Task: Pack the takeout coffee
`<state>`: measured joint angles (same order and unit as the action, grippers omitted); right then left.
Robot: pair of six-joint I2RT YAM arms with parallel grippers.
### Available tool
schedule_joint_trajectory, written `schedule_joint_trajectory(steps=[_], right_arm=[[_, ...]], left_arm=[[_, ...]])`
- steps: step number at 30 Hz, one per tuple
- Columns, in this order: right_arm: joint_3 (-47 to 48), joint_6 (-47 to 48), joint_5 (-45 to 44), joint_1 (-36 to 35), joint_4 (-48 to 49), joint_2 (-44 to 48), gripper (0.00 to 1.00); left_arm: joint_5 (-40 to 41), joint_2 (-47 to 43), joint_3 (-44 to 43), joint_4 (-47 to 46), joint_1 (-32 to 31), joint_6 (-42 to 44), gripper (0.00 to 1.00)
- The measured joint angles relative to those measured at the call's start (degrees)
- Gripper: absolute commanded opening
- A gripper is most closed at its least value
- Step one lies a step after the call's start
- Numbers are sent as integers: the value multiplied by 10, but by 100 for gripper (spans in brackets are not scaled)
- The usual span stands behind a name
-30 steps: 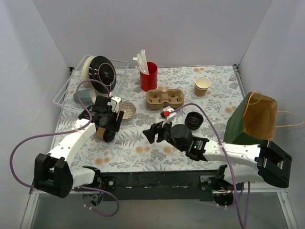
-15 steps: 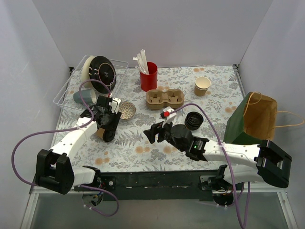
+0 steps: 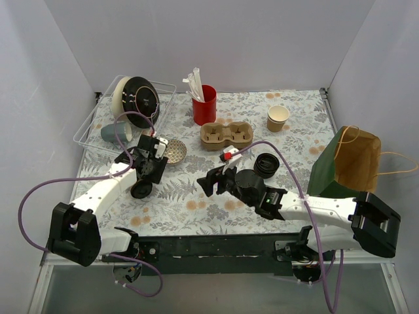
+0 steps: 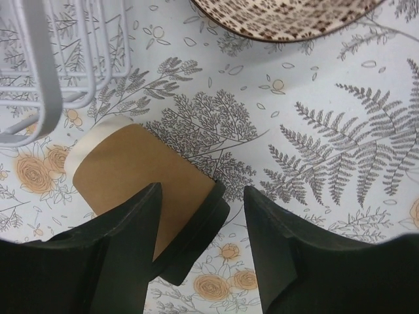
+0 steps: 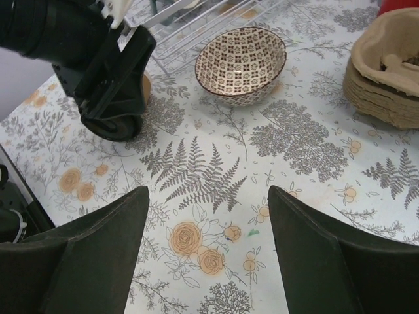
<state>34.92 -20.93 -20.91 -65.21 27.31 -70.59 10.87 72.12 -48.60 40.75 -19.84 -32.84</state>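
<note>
Left wrist view: takeout coffee cup [image 4: 141,163] lies on its side, black lid [image 4: 196,226] on, left part of floral tablecloth [image 4: 340,131], just beside wire rack [image 4: 39,72]. Left gripper [image 4: 203,193] half-wide around lid end, one finger not touching. Right gripper [image 5: 208,196] wide, empty, nearer than patterned bowl [image 5: 241,62].

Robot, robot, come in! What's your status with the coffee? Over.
Left gripper open, astride coffee cup. Right gripper open, empty. Cup on its side on table, lid on. Wire rack close beside it.
</note>
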Motion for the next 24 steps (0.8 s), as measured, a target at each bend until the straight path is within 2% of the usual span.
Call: schedule_joint_trajectory(steps=[1, 3, 7, 8, 11, 14, 17, 20, 24], right_arm=[[0, 7, 9, 1, 5, -3, 86], [6, 34, 37, 3, 14, -18, 86], [69, 83, 104, 6, 14, -105, 86], [89, 94, 122, 7, 16, -130, 86], [132, 125, 176, 7, 34, -189, 85], [196, 170, 245, 7, 50, -260, 81], [269, 222, 316, 7, 64, -335, 80], [293, 275, 377, 7, 102, -386, 81], [294, 343, 415, 7, 135, -426, 81]], left_arm=[[8, 0, 0, -5, -1, -8, 64], [23, -7, -2, -19, -1, -32, 75], [75, -52, -19, -56, 3, -119, 80], [89, -64, -29, -62, 8, -143, 84], [121, -81, -63, -67, 35, -211, 82], [144, -81, -73, -60, 94, -285, 80], [137, -82, -61, -33, 204, -370, 78], [151, -82, -50, 6, 276, -442, 75], [153, -81, -37, 50, 288, -522, 72]])
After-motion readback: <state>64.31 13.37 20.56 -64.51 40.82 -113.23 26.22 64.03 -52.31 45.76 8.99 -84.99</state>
